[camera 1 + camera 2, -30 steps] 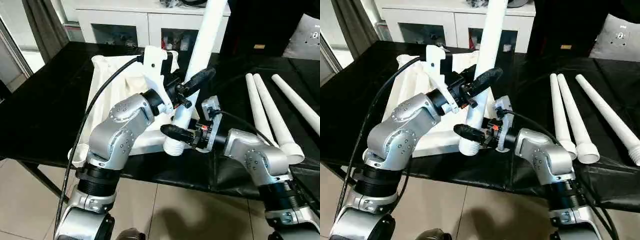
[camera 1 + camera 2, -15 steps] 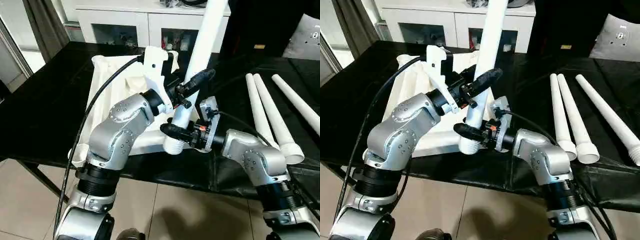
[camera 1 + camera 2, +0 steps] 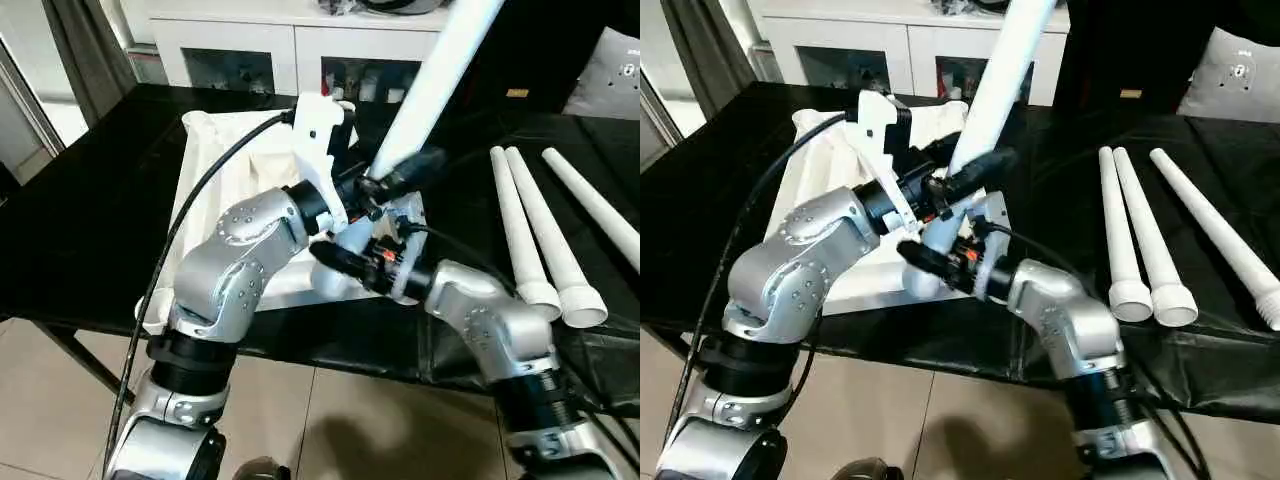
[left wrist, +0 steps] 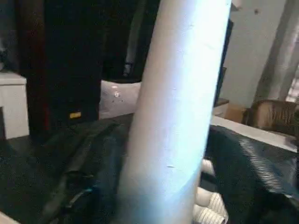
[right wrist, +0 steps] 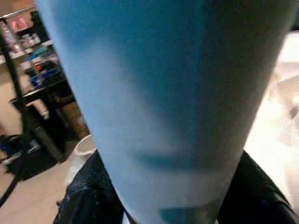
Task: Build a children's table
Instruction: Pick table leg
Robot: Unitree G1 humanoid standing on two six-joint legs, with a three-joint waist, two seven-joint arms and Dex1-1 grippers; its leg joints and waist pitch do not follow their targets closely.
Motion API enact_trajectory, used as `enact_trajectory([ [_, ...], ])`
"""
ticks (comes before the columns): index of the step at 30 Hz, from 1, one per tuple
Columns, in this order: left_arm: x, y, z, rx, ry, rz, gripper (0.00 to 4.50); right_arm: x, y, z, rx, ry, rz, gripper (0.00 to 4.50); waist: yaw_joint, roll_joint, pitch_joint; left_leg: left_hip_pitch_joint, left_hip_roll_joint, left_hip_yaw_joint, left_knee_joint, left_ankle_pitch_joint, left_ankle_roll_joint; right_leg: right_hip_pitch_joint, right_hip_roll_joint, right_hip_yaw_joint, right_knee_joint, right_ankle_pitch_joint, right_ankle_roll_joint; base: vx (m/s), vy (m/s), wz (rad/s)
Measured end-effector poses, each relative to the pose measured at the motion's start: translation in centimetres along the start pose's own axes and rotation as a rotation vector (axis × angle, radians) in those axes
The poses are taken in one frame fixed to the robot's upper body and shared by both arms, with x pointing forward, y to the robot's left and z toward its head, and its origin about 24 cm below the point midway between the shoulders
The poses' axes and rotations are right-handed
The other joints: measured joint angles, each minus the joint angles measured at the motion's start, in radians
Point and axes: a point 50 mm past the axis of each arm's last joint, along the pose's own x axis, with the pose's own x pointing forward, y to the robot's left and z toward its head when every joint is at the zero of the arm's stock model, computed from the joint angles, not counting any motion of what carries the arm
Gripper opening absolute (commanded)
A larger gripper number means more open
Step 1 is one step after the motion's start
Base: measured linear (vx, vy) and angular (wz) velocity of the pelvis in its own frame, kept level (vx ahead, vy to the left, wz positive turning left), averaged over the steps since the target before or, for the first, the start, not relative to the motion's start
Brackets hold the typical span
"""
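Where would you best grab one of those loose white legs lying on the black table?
Probably mid-shaft, coming down from above. Each loose leg lies flat on the black table, a round, tapered tube; two lie close together, so the separate outer leg leaves more finger room.

White leg (image 3: 430,75) tilted over upturned tabletop (image 3: 215,170); 3 legs (image 3: 545,235) lie beside

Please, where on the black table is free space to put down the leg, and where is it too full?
Free: the black table left of the tabletop, and the strip between the tabletop and the three spare legs. Crowded: the tabletop's near right corner, where the left gripper, right gripper and held leg meet.
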Motion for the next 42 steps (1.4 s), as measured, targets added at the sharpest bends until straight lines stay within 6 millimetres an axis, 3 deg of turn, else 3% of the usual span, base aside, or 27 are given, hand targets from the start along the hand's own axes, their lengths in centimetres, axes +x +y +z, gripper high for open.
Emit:
enact_trajectory([
  [7, -0.4, -0.4, 0.5, -0.089, -0.063, -0.028, 3.63, -0.4, -1.0, 0.3, 0.009, -0.048, -0.092, 2.01, 0.000, 0.001, 0.000, 0.000, 0.000, 0.000, 0.000, 0.000, -0.001, 0.000, 0.000, 0.000, 0.000, 0.001, 0.000, 0.000, 0.000, 0.00],
  [12, 0.0, -2.9, 1.3, -0.181, -0.144, -0.207, 4.01, -1.3, -3.1, 0.1, 0.085, -0.087, -0.245, 1.91, -0.001, 0.001, 0.000, 0.000, 0.000, 0.002, 0.000, 0.000, -0.001, 0.000, -0.001, 0.000, 0.000, 0.001, 0.000, 0.000, 0.000, 0.00],
  [20, -1.3, -0.9, 1.2, -0.214, -0.157, -0.132, 4.49, -2.5, -4.1, 1.0, 0.098, -0.174, -0.346, 1.90, -0.020, 0.009, -0.002, 0.001, 0.000, 0.002, 0.000, 0.001, -0.001, 0.000, 0.000, 0.000, 0.001, 0.001, 0.000, 0.000, 0.000, 0.00],
  [23, -2.2, 0.8, 0.2, -0.109, -0.047, -0.046, 4.50, -3.1, -4.6, 1.0, 0.051, -0.136, -0.393, 1.90, -0.022, 0.010, -0.002, 0.001, 0.000, 0.002, 0.000, 0.001, 0.000, 0.000, 0.000, 0.000, 0.001, 0.001, 0.000, 0.000, 0.000, 0.00],
  [27, -4.3, 4.1, -3.6, 0.130, 0.289, 0.109, 4.50, -4.4, -5.4, 1.7, -0.050, -0.098, -0.463, 1.90, -0.023, 0.011, -0.002, 0.001, 0.000, 0.002, 0.000, 0.001, 0.000, 0.000, 0.000, 0.000, 0.000, 0.001, 0.001, 0.000, 0.000, 0.00],
  [30, -5.6, 5.0, -6.2, 0.189, 0.441, 0.137, 4.50, -5.3, -5.6, 1.9, -0.114, -0.066, -0.492, 1.90, -0.021, 0.011, -0.002, 0.000, 0.000, 0.002, 0.000, 0.001, 0.000, 0.000, 0.000, 0.000, -0.001, 0.002, 0.002, 0.000, 0.000, 0.00],
  [32, -5.7, 5.0, -7.0, 0.228, 0.489, 0.100, 4.50, -5.3, -5.5, 1.6, -0.134, -0.045, -0.490, 1.90, -0.019, 0.011, -0.002, -0.001, 0.000, 0.002, 0.000, 0.001, 0.000, -0.001, -0.001, 0.000, -0.001, 0.002, 0.002, 0.000, 0.000, 0.00],
  [37, -6.8, 5.5, -9.1, 0.290, 0.615, -0.013, 4.00, -5.6, -5.0, 2.2, -0.201, -0.037, -0.479, 1.90, -0.022, 0.015, -0.002, 0.000, 0.000, 0.002, 0.000, 0.001, -0.002, -0.001, 0.000, 0.000, 0.000, 0.002, 0.002, 0.000, 0.000, 0.00],
  [42, -7.5, 5.6, -11.0, 0.238, 0.670, -0.154, 3.67, -6.1, -4.3, 1.4, -0.189, -0.009, -0.422, 1.90, -0.023, 0.019, -0.003, 0.001, 0.000, 0.002, 0.000, -0.001, -0.004, 0.000, -0.001, 0.001, 0.000, 0.003, 0.001, 0.000, 0.000, 0.00],
])
